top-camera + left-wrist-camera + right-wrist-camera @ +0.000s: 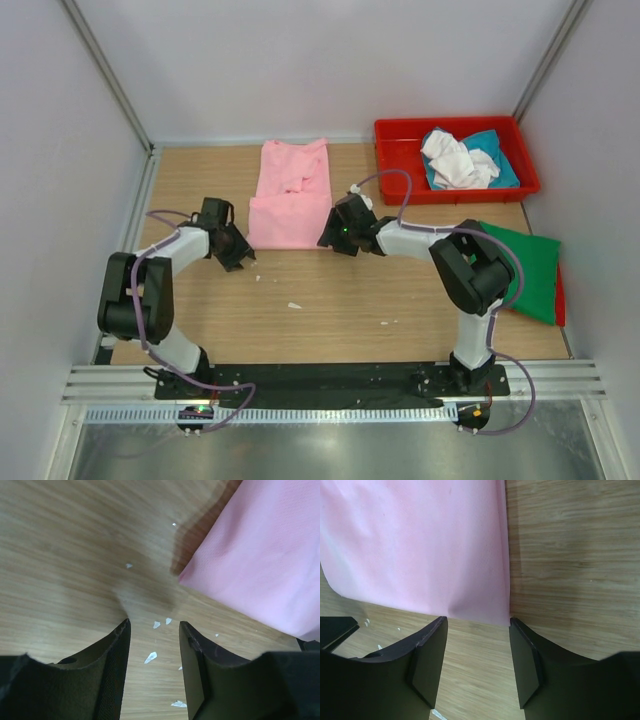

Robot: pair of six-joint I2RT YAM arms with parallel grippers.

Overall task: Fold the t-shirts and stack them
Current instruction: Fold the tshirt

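The light pink t-shirt lies partly folded on the wooden table, its near half doubled over. My left gripper is open and empty just left of the shirt's near left corner. My right gripper is open and empty at the shirt's near right corner, the hem just beyond its fingertips. A dark green t-shirt lies at the right edge. White and teal shirts sit crumpled in the red tray.
The red plastic tray stands at the back right. Small white scraps lie on the table near my left gripper and mid-table. Grey walls enclose the table on three sides.
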